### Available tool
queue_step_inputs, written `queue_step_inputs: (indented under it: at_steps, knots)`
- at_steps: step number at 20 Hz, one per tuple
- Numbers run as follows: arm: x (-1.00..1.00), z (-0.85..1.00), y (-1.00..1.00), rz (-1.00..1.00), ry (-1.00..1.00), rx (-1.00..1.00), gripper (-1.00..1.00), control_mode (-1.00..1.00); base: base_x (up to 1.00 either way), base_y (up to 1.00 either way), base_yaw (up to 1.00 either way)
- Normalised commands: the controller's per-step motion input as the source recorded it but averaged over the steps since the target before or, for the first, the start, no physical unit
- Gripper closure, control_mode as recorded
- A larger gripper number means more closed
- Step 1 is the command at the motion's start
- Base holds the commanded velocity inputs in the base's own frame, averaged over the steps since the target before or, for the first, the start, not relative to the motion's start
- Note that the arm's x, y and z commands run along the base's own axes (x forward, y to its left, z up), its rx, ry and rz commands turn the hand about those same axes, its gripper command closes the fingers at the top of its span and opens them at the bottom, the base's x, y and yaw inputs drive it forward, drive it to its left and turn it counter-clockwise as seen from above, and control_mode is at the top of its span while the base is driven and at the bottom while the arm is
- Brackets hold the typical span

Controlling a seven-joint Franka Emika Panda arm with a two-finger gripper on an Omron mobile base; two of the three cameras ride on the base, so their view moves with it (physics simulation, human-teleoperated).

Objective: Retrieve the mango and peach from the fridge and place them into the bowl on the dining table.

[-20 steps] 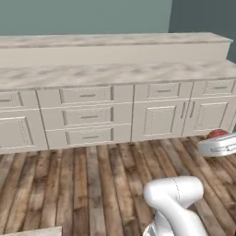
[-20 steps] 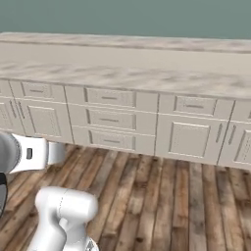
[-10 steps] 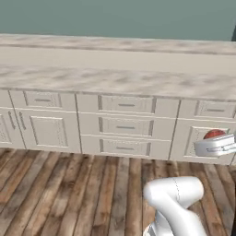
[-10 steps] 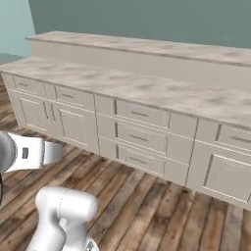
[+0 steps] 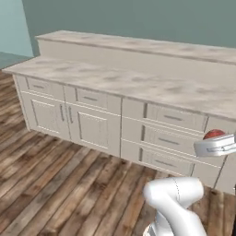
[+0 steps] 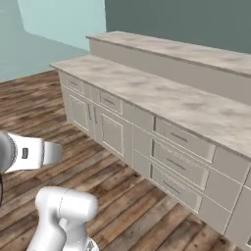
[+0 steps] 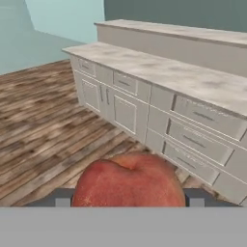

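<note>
The end effector [image 5: 216, 144] is gripping the peach [image 7: 129, 179], which is sitting at the bottom centre of the hand view. In the left base view the peach is showing at the right edge, before the white cabinets [image 5: 97, 124] under the marbled tabletop [image 5: 138, 85].

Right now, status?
Tool shut on peach. Peach carried at hand height, facing white cabinets and counter. Wood floor ahead, nothing blocking.
</note>
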Motion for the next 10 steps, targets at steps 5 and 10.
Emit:
queue_step_inputs:
  at_steps: [5,10]
  knots:
    - [0.00,0.00,0.00,0.00,0.00,0.00,1.00,1.00,0.82,0.03,0.53]
    - [0.00,0.00,0.00,0.00,0.00,0.00,1.00,1.00,0.77,0.00,0.53]
